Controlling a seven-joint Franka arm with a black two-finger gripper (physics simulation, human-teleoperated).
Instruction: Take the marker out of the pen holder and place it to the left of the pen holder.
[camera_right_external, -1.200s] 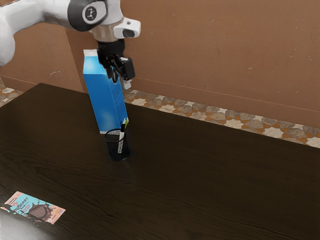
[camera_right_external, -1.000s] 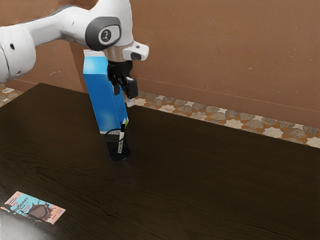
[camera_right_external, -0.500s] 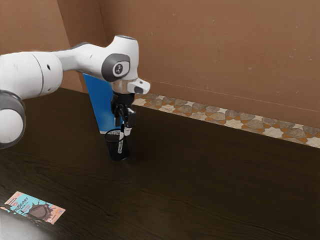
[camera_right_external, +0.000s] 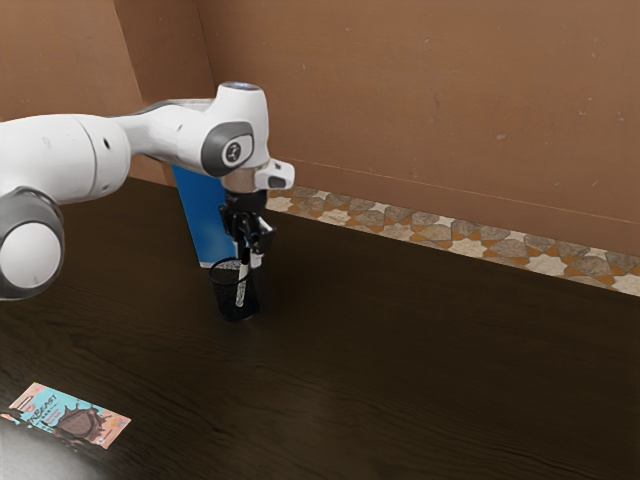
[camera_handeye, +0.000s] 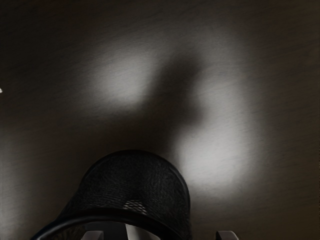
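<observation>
At the mesh pen holder (camera_right_external: 226, 303), our end effector (camera_right_external: 250, 257) is open, near the top of the marker (camera_right_external: 241, 291) leaning inside; closing off-center, we could shove the marker sideways and tip the pen holder.

1. The exterior view looks from the side of the robot arm (camera_right_external: 75, 155), from above the wooden table (camera_right_external: 400, 370), slanting down and across it toward the brown wall (camera_right_external: 420, 90) and patterned floor (camera_right_external: 465, 245) at the far side.
2. It stands well back: the chocolate bar wrapper (camera_right_external: 70, 415) lies near left, the mesh pen holder (camera_right_external: 228, 300) farther off, and the blue carton (camera_right_external: 200, 215) beyond that.
3. The wrist view faces steeply down from the arm's end, close above the pen holder, taking in its rim and outer side.
4. Both share the pen holder, the marker (camera_right_external: 241, 290) and part of the tabletop.
</observation>
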